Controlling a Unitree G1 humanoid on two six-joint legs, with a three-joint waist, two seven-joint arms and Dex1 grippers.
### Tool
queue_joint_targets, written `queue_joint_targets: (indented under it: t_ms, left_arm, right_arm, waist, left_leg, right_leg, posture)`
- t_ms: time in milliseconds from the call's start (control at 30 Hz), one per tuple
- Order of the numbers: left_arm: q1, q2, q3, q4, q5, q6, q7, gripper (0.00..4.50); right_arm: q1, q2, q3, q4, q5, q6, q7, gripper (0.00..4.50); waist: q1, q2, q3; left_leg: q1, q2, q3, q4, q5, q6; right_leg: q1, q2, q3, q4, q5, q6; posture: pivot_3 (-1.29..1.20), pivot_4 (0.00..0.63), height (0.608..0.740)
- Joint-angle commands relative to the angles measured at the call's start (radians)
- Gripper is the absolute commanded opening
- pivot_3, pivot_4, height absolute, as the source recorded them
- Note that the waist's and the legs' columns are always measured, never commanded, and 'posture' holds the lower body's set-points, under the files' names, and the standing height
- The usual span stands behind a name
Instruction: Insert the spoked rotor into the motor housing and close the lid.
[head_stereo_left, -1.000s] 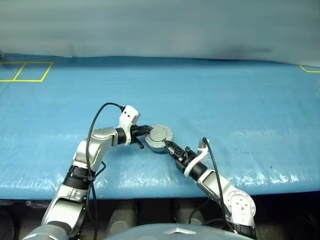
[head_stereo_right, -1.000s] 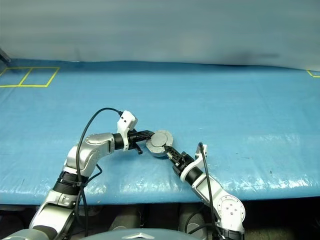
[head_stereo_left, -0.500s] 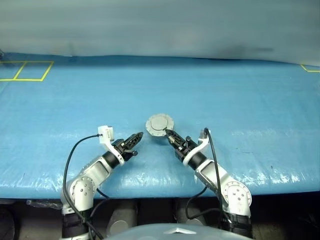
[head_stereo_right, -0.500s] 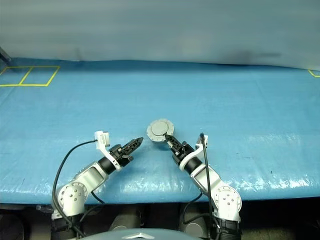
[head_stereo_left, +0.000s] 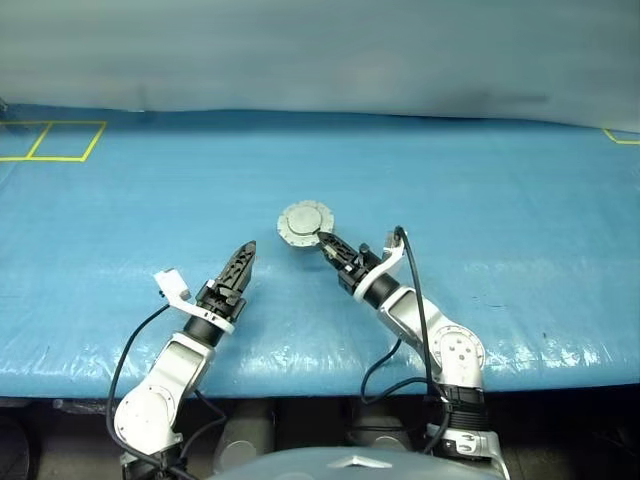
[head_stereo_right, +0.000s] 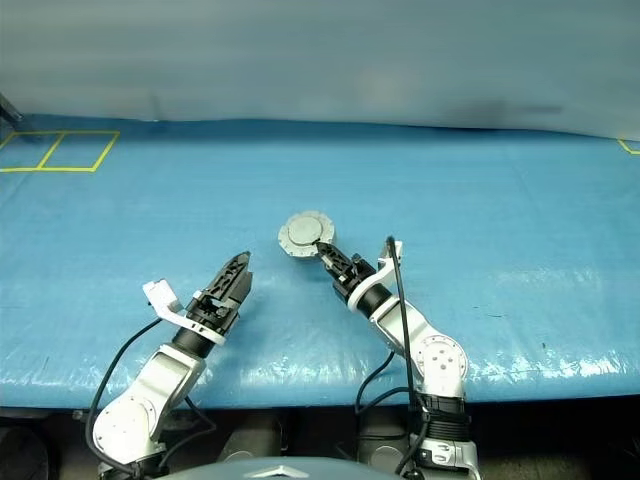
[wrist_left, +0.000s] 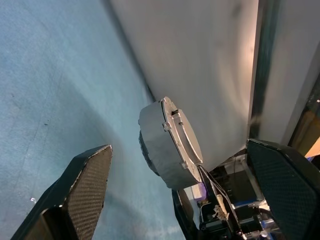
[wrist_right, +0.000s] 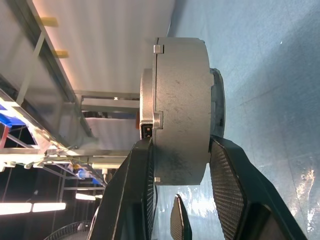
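Note:
The round silver-grey motor housing (wrist_right: 182, 110) hangs above the blue table, held edge-on by its rim. My right gripper (head_stereo_left: 325, 241) is shut on it, one finger (wrist_right: 136, 192) on each flat side. The lid (head_stereo_left: 305, 221) sits on the housing, its plain grey face turned toward the head camera. The spoked rotor is hidden. My left gripper (head_stereo_left: 241, 263) is open and holds nothing, a hand's width to the left of the housing and apart from it. In the left wrist view the housing (wrist_left: 167, 145) shows between the spread fingers (wrist_left: 90, 190), well beyond them.
A blue tarp (head_stereo_left: 480, 200) covers the table up to a grey back wall. Yellow tape squares (head_stereo_left: 50, 141) lie at the far left, and a yellow corner mark (head_stereo_left: 620, 137) at the far right. The table's front edge (head_stereo_left: 300, 375) runs just under both arms.
My left gripper came away from the housing, opened wide, rolled and drew back to the left. My right gripper lifted the housing and carried it farther over the table.

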Motion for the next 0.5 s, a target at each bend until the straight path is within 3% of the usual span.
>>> queue_joint_targets:
  t_ms: [33, 500]
  left_arm:
    - [0.028, -0.137, -0.067, 0.016, -0.114, -0.026, 0.014, 4.50]
    - [0.039, -0.084, -0.172, 0.043, -0.197, -0.131, 0.038, 4.50]
  right_arm:
    - [-0.025, 0.051, 0.022, -0.064, 0.065, 0.006, 0.021, 1.25]
    - [0.057, 0.058, 0.146, -0.152, 0.160, 0.047, -0.033, 1.25]
  waist:
    - [0.000, 0.000, 0.000]
    - [0.000, 0.000, 0.000]
  left_leg:
    - [0.000, 0.000, 0.000, 0.000, 0.000, 0.000]
    - [0.000, 0.000, 0.000, 0.000, 0.000, 0.000]
  right_leg:
    - [0.000, 0.000, 0.000, 0.000, 0.000, 0.000]
    - [0.000, 0.000, 0.000, 0.000, 0.000, -0.001]
  posture:
    - [0.00, 0.150, 0.740]
    - [0.00, 0.150, 0.740]
